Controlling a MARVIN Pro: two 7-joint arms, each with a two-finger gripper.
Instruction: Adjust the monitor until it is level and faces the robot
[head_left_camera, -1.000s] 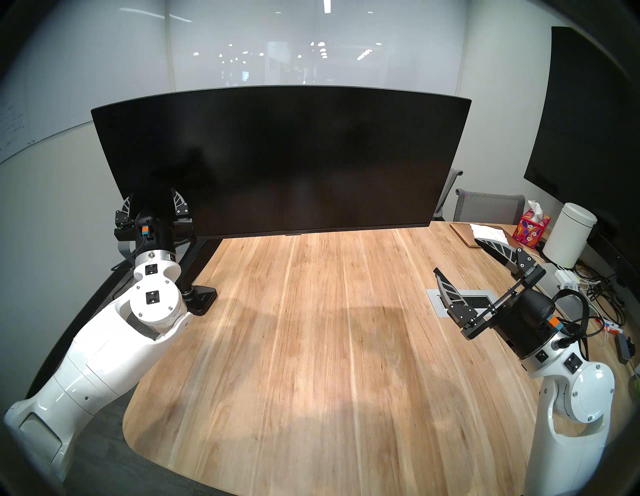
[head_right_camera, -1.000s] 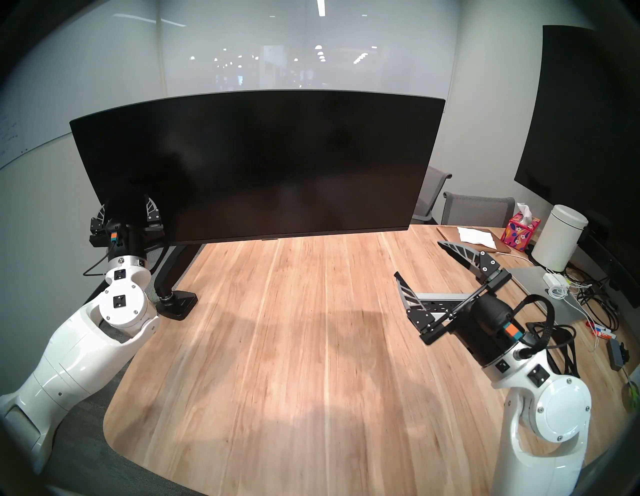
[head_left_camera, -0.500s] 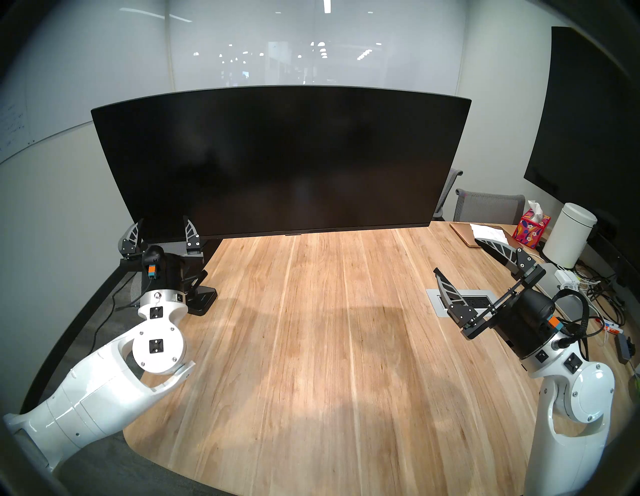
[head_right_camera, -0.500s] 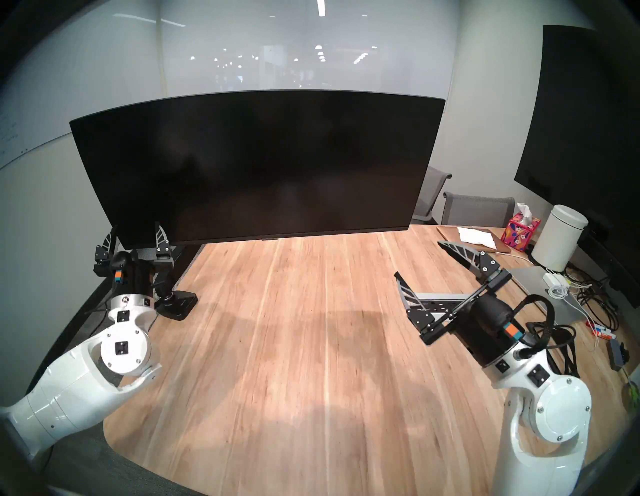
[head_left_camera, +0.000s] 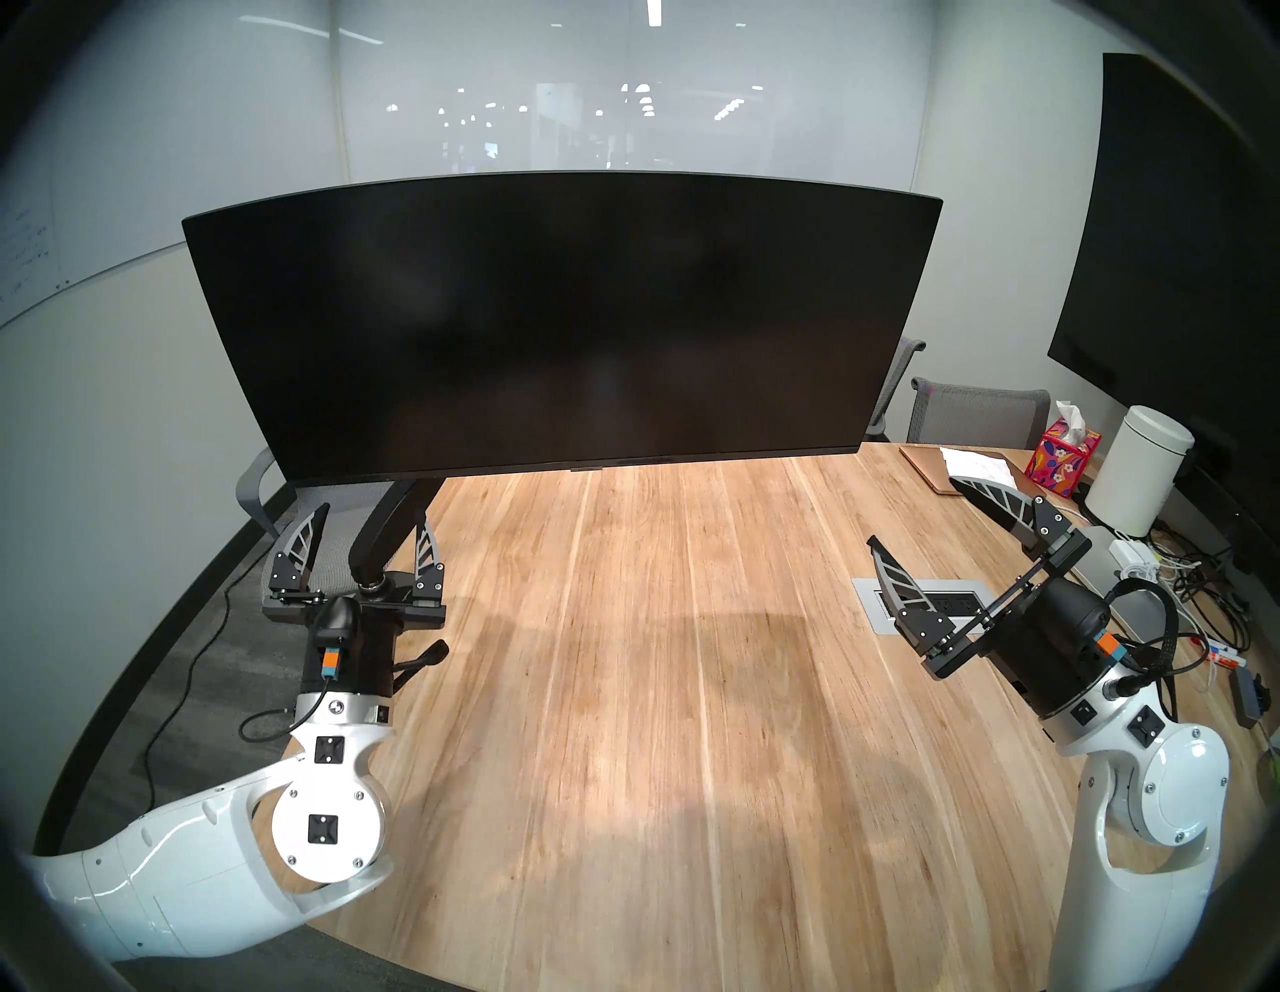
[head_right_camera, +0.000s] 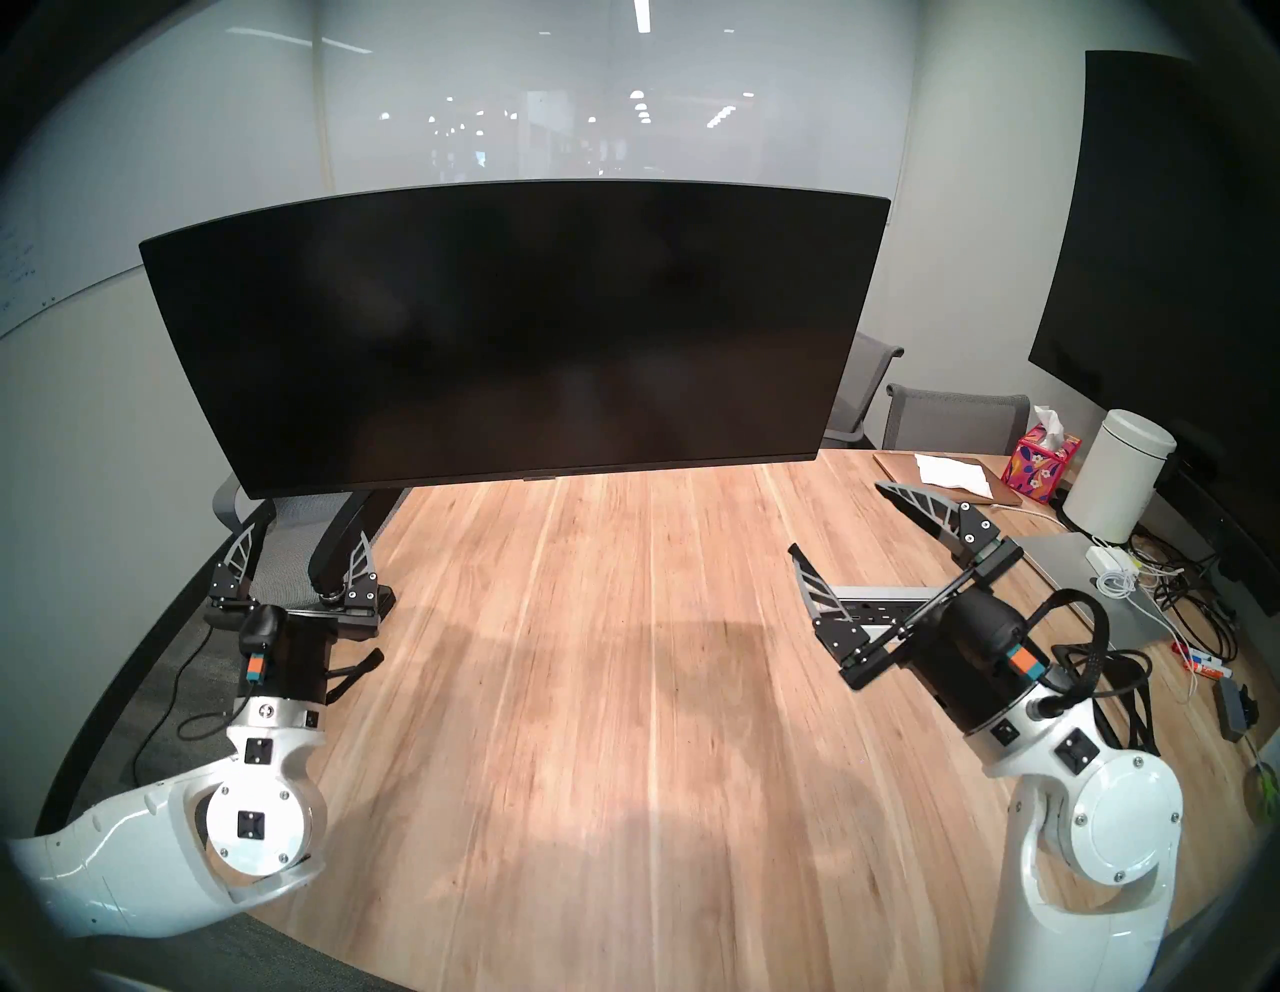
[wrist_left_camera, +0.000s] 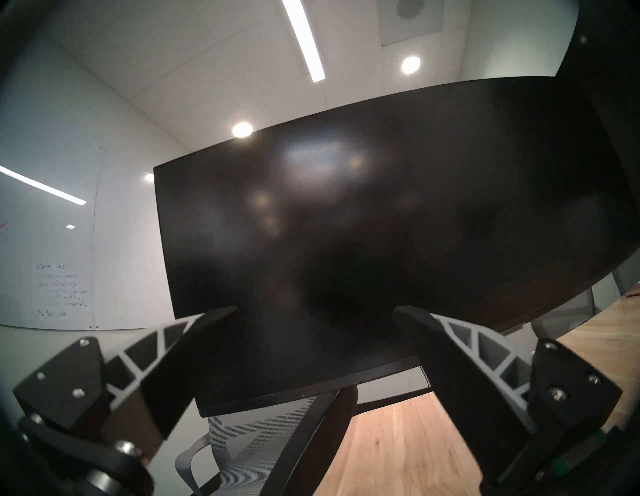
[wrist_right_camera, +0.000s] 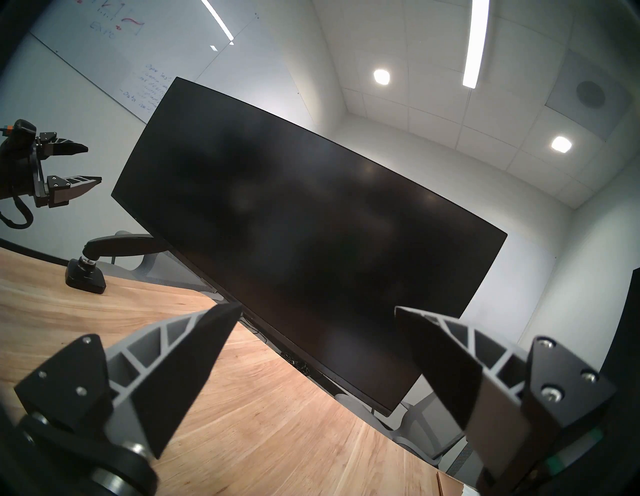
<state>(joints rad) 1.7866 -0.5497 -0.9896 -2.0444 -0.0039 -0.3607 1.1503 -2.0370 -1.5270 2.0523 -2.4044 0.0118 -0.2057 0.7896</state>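
Your monitor hangs over the wooden table's far edge, dark. Left gripper gapes empty beside the mount arm; right gripper gapes empty at right. Far right, a tissue box holds tissues beside a lidded white canister.

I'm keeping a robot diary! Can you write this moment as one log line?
left tool: open, empty, below monitor | right tool: open, empty, over table | monitor: untouched

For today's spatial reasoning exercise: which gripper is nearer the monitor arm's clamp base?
Left. The left gripper hangs open right by the clamp base; the right gripper is open far across the table.
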